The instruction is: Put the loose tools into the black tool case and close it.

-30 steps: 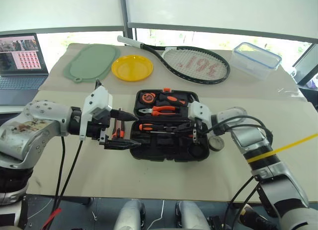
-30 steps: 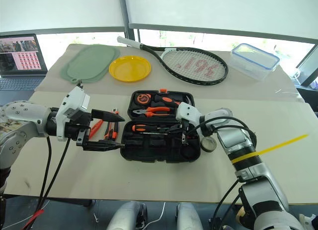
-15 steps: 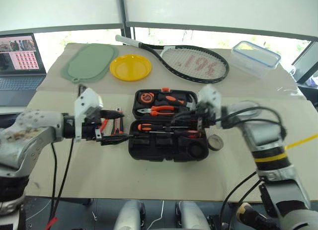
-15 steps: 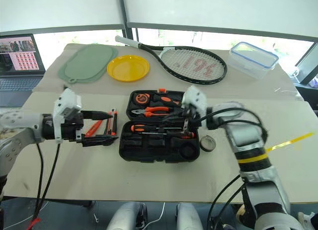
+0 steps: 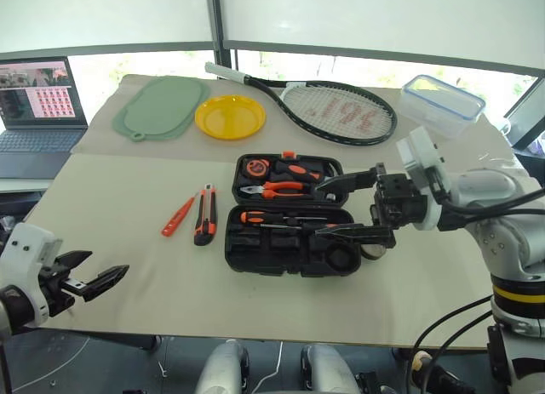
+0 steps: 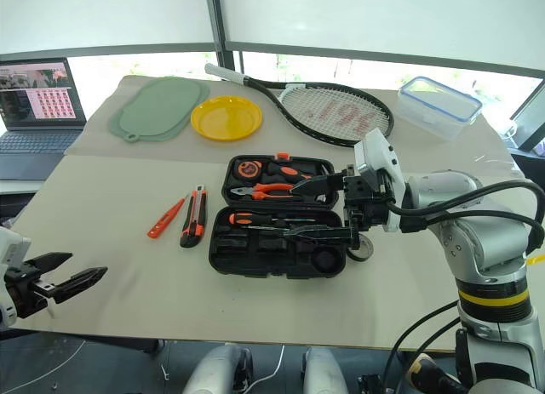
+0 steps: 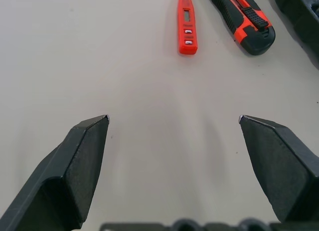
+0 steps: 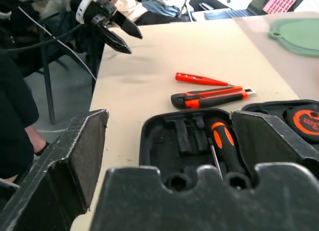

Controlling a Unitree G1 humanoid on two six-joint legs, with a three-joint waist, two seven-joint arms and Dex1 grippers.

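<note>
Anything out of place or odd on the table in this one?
Nothing damaged or spilled. The orange screwdriver and utility knife lie loose on the table left of the open tool case, and the tape roll sits against its right side.

Open table left of black tool case [image 5: 285, 241]; only 1 orange screwdriver [image 5: 178, 216] & utility knife [image 5: 204, 214] lie there.

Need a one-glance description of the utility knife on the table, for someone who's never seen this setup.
Find the open black tool case in the middle of the table. Two loose tools lie side by side on the bare tabletop beside the case, on the robot's left. The utility knife is the one nearer the case: thick, black with orange trim, whereas its neighbour, the slim screwdriver, is all orange and thinner.
</note>
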